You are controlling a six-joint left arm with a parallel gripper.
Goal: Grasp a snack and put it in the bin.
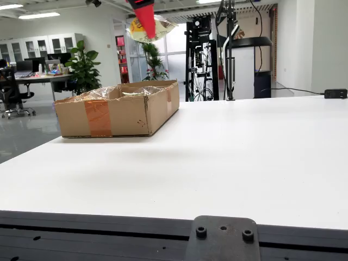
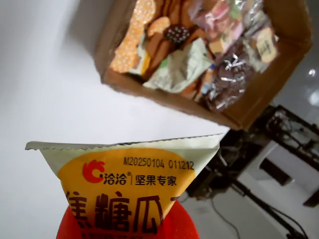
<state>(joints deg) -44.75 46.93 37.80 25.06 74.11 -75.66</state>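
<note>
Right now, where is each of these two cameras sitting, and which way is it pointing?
View from the side: low at the table's edge, looking level across it to the cardboard box; the red tool hangs above, gripping a snack packet.
View that rides on the tool: on the arm, looking down past the red tool and the packet into the box, already full of snacks.
Both share the box, the packet and the white table.
</note>
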